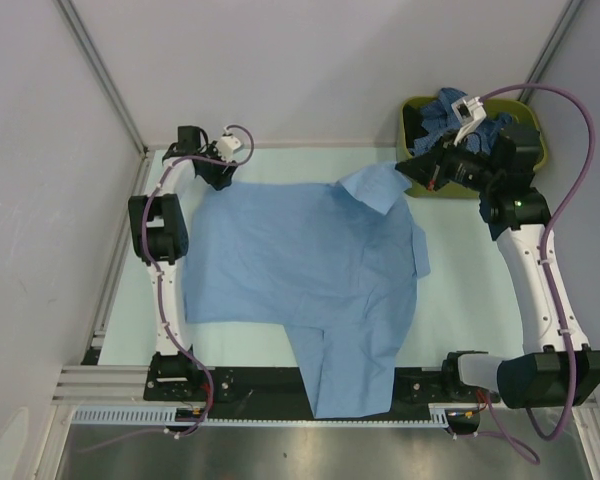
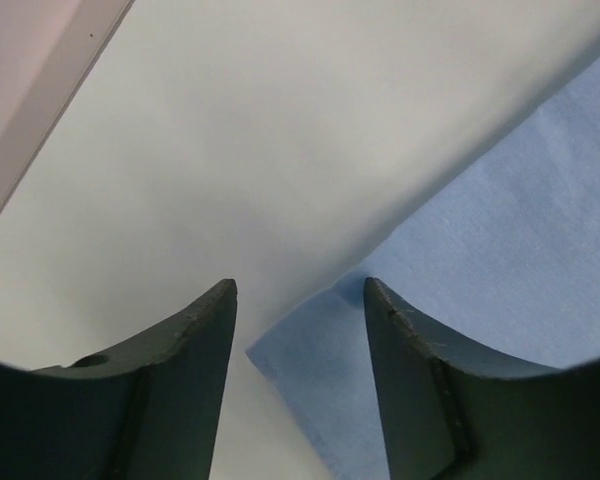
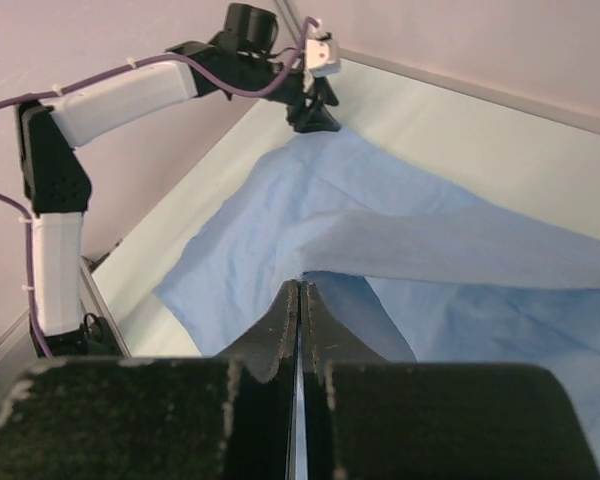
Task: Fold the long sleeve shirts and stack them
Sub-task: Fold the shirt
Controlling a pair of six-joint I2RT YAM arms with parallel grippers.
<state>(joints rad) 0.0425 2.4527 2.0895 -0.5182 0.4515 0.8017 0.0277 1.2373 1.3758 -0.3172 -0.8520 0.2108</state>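
A plain light blue long sleeve shirt [image 1: 300,270] lies spread on the table, one sleeve hanging over the near edge [image 1: 345,385]. My right gripper [image 1: 412,172] is shut on a fold of the shirt at its far right and holds it lifted; the wrist view shows the cloth [image 3: 410,240] pinched at the fingertips. My left gripper [image 1: 220,178] is open at the shirt's far left corner; that corner [image 2: 310,350] lies between its fingers [image 2: 195,335] on the table. Darker blue patterned shirts [image 1: 450,115] lie bunched in the bin.
An olive-green plastic bin [image 1: 535,150] stands at the far right behind the right arm. Grey walls and metal frame posts [image 1: 100,70] enclose the pale green table [image 1: 470,300]. A black rail [image 1: 250,385] runs along the near edge.
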